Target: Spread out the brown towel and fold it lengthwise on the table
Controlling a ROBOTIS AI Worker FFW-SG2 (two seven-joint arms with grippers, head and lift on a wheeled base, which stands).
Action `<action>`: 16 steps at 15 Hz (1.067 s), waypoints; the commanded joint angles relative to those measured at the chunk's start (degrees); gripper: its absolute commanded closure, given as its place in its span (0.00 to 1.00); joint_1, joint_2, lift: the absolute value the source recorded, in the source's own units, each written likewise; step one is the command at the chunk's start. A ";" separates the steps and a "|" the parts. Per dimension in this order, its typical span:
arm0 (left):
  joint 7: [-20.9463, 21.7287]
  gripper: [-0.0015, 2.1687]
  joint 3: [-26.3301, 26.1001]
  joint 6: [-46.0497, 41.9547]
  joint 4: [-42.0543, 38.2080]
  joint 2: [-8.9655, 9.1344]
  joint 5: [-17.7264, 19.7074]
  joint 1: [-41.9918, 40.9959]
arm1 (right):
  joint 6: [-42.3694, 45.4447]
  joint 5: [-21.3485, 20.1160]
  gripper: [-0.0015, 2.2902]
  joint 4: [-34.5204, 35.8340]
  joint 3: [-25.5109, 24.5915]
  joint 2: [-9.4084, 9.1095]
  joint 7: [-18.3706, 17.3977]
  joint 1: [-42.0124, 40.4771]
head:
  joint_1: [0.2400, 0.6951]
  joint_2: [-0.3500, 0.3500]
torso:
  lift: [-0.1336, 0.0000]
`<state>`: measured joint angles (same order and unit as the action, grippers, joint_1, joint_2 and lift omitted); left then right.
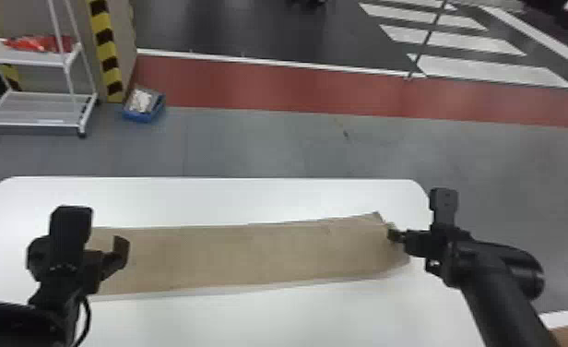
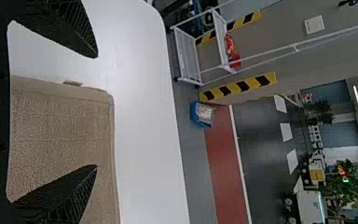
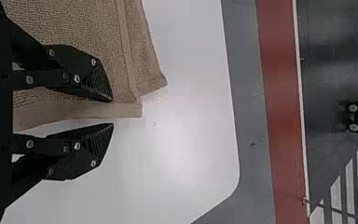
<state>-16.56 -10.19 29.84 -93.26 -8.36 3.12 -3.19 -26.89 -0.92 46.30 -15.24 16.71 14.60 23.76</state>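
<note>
1) The towel (image 1: 251,254) lies on the table (image 1: 204,198) as a long strip, its long axis running from left to right between the grippers; it looks folded lengthwise already, so the fold seems nearly done
2) The right gripper (image 3: 112,112) is at the towel's right end, its fingers a little apart with that end's edge in line with the gap; I see no pinch on the cloth
3) The left gripper (image 2: 96,111) is wide open over the towel's left end, one finger above cloth, the other just past the end
4) At the towel's right end, the two corners (image 3: 156,84) don't meet; the right arm is much nearer, so any tidying there would likely fall to it, with a pull along the strip
5) In the head view the left arm covers part of the towel's left end; whether the right fingers touch the cloth, I can't tell
</note>
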 commanded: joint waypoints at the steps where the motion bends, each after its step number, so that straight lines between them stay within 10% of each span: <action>1: -0.05 0.02 -0.35 0.00 0.01 0.01 -0.14 -0.06 | 3.02 -0.05 0.54 0.90 0.12 -0.19 0.08 -1.00 | 1.00 0.18 | 1.00; 10: 0.39 0.02 0.09 0.00 0.89 0.10 -0.14 0.64 | 27.46 -2.24 0.54 -0.51 3.11 -0.72 4.39 -3.11 | 1.00 0.23 | 1.00; 16: 0.66 0.02 -0.62 -0.17 1.24 0.28 -0.14 1.17 | 26.93 -10.33 0.54 -6.05 4.08 -0.89 1.49 -0.82 | 1.00 0.24 | 1.00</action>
<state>-15.90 -10.47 29.64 -92.06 -8.16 2.97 -2.06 1.25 -8.20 41.66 -11.94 15.91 17.14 22.10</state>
